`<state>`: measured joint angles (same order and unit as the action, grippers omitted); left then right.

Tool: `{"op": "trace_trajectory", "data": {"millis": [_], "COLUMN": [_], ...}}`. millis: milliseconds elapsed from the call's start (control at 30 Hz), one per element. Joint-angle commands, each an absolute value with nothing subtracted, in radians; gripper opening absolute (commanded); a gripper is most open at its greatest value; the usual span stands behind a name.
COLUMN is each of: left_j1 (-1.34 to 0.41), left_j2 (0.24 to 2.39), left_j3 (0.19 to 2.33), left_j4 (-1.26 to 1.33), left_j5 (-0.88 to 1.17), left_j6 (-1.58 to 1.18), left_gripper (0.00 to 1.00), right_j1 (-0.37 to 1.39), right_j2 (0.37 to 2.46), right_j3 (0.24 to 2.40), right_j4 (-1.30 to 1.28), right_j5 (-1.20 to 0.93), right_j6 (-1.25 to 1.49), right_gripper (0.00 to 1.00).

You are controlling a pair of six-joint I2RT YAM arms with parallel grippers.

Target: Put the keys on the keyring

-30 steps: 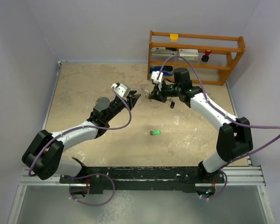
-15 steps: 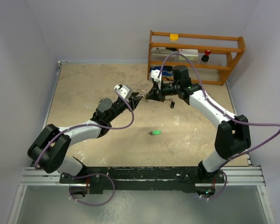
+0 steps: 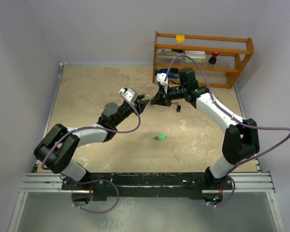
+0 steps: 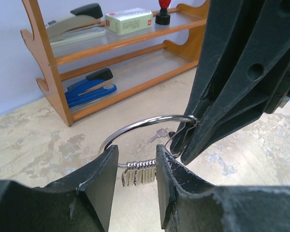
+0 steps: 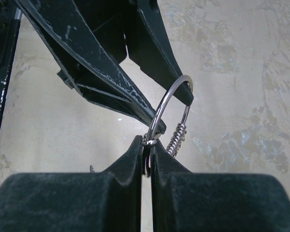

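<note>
The keyring (image 4: pixel 135 124), a thin silver wire ring, hangs in the air between both grippers over the far middle of the table (image 3: pixel 96 87). My right gripper (image 5: pixel 145 145) is shut on the ring's joint (image 5: pixel 150 141). A cluster of small silver keys (image 4: pixel 140 173) hangs on the ring's lower wire. My left gripper (image 4: pixel 137 162) stands open with one finger on each side of that cluster. Seen from above, the two grippers (image 3: pixel 144 100) (image 3: pixel 154 100) meet tip to tip. A green-headed key (image 3: pixel 160 137) lies on the table nearer the arms. A black-headed key (image 3: pixel 178 108) lies under the right arm.
A wooden rack (image 3: pixel 202 53) stands at the back right, close behind the right wrist. It holds a blue stapler (image 4: pixel 89 89), a grey stapler (image 4: pixel 72 21), a small box (image 4: pixel 129 20) and a red-topped item (image 3: pixel 213 57). Walls close in the table's left and far sides.
My left arm has edged right until its fingers straddle the ring held by the right gripper, and its jaws have widened slightly. The right gripper has barely moved.
</note>
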<state>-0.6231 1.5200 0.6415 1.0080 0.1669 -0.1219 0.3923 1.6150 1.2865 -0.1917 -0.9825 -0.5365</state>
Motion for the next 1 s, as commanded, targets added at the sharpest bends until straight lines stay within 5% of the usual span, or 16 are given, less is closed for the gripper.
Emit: {"op": "trace_trajectory", "data": {"millis": [0, 733, 967], "left_j1": [-0.624, -0.624, -0.624], "left_j2": [1.551, 1.512, 1.422], "left_j3": [0.683, 0.653, 0.602], "left_j4": [1.074, 1.132, 1.059], "left_j5": [0.158, 0.183, 0.027], "left_j6": [-0.149, -0.177, -0.133], "left_gripper": [0.35, 0.37, 0.37], "right_j1": [0.396, 0.399, 0.399], "right_j2": [1.611, 1.624, 1.617], "right_j3": [1.33, 1.304, 1.281], "right_j4": [-0.196, -0.126, -0.106], "right_j5": [-1.044, -0.972, -0.938], "right_j6": [-0.564, -0.477, -0.452], "right_gripper": [0.0, 0.0, 0.0]}}
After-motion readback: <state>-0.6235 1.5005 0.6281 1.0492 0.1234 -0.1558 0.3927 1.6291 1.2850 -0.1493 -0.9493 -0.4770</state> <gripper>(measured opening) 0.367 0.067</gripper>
